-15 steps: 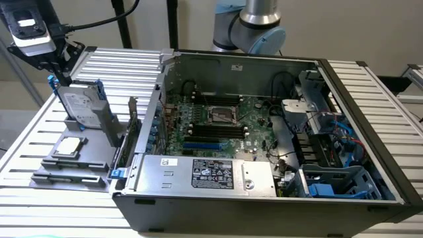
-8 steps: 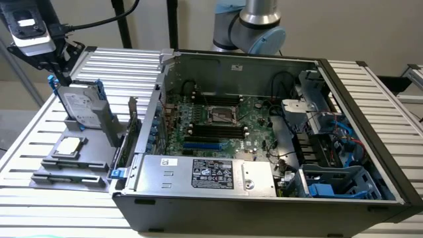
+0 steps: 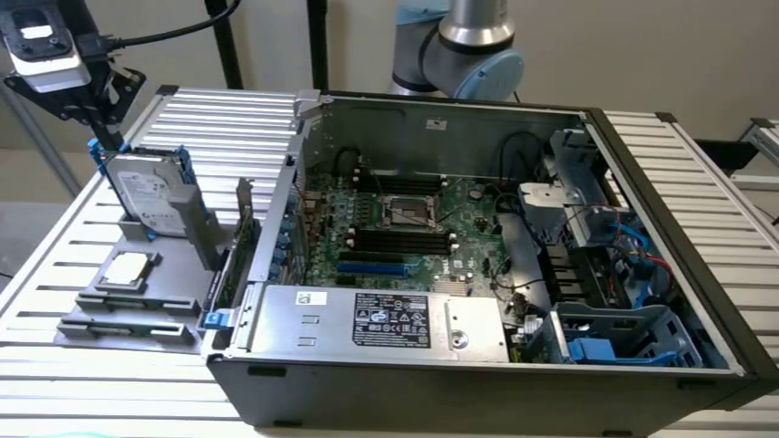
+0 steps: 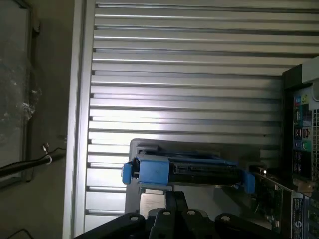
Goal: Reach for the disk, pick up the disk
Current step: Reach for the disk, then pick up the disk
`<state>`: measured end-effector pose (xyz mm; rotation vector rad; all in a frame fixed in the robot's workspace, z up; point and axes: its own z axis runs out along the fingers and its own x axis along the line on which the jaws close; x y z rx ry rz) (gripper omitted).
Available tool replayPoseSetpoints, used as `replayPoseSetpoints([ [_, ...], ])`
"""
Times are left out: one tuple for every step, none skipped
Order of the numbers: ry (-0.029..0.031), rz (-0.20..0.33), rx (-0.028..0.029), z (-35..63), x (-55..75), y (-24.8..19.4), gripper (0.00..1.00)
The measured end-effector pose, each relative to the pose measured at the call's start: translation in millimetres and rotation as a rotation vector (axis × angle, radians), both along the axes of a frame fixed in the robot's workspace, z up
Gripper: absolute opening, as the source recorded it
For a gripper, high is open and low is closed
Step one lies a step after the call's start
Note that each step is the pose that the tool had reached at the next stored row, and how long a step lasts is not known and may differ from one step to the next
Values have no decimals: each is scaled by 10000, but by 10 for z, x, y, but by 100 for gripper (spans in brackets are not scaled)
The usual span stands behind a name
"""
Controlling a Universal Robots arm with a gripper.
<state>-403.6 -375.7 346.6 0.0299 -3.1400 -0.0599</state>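
Hand [image 3: 109, 128] pressed together, close over the top edge of upright blue-bracketed hard drive [image 3: 152, 196], grey holder [image 3: 171, 274], slatted table [image 3: 219, 119] bare behind, open computer case [image 3: 487, 392] just beside.

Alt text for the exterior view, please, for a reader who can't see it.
A robot arm's closed pincer hangs close over the top edge of the upright disk, which stands in a grey holder on a slatted metal table at the exterior view's left. An open computer case sits to its right, motherboard exposed.
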Motion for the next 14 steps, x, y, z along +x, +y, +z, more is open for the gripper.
replayPoseSetpoints([
  [-1,1,0,3,-24,20,11],
  [-1,2,0,5,-43,40,11],
  [-2,2,1,6,-61,59,11],
  [0,1,0,8,-74,72,11],
  [-1,0,0,8,-77,76,11],
  [0,1,0,8,-77,75,11],
  [0,2,0,8,-77,75,11],
  [0,2,0,8,-77,76,11],
  [-1,1,0,8,-77,76,11],
  [0,1,0,8,-77,76,11],
  [0,1,0,8,-77,76,11],
  [0,1,0,8,-77,76,11],
  [0,1,0,8,-77,76,11],
  [0,1,0,8,-77,76,11],
])
